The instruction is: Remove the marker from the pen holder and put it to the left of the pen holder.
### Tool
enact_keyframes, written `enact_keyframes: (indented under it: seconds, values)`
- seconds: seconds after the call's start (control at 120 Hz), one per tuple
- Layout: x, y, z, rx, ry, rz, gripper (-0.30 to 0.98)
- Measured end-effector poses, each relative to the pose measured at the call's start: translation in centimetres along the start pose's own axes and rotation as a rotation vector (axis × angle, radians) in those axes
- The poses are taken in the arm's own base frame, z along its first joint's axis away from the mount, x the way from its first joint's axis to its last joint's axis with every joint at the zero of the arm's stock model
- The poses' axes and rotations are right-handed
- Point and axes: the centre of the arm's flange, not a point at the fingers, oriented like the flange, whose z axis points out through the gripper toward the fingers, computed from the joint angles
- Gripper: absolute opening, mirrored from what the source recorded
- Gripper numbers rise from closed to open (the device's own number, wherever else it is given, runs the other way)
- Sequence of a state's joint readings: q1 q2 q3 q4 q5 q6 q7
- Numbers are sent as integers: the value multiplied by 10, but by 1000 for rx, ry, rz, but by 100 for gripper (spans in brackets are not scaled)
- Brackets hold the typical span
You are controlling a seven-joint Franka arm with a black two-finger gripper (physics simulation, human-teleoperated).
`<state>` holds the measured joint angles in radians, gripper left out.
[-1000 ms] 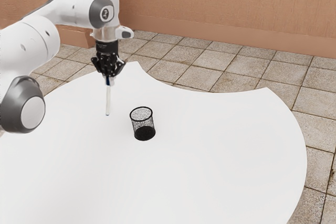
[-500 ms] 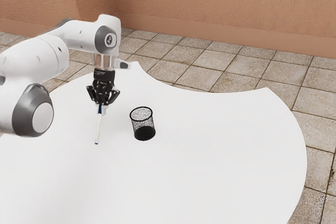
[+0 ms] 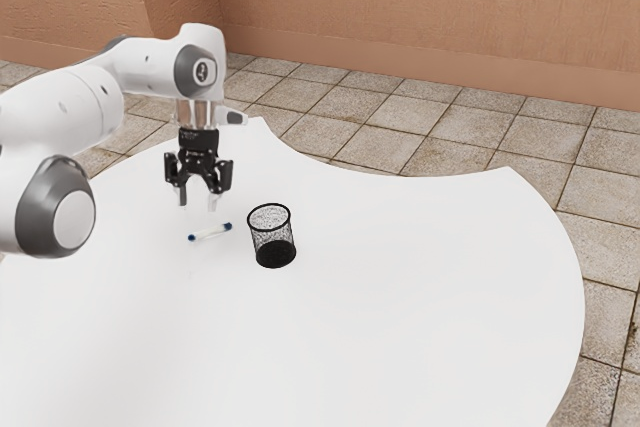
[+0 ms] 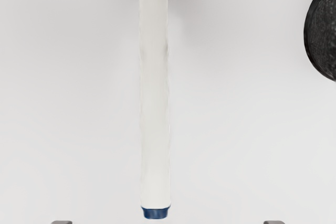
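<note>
Marker (image 3: pixel 210 232) has tipped level; fingers (image 3: pixel 183 195) (2, parted) point down above it.

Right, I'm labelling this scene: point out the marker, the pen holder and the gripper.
Marker (image 4: pixel 155 100): wrist view, on its white barrel.
Pen holder (image 3: pixel 272 236): exterior view, on its mesh side.
Gripper (image 3: pixel 198 204): exterior view, midway between its open fingertips.

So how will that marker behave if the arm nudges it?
The marker would probably roll, since its barrel looks round and it lies on its side. It seems stiff, being straight from end to end, and likely light, judging by its slim shape.
</note>
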<state>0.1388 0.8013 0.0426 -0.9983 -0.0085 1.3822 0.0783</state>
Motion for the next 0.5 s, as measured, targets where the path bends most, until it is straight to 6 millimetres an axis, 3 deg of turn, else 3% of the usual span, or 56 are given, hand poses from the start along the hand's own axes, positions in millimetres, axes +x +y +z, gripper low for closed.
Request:
enact_keyframes:
  seconds: [0.042, 0.167, 0.225, 0.392, 0.5]
  values:
    - [-6, 10, -15, 6, 51, 18, 52]
    - [-43, 42, -89, 20, 224, 69, 59]
    - [-58, 48, -111, 23, 276, 80, 61]
    - [-131, 58, -131, 63, 328, 81, 64]
    - [-171, 61, -162, 73, 404, 88, 65]
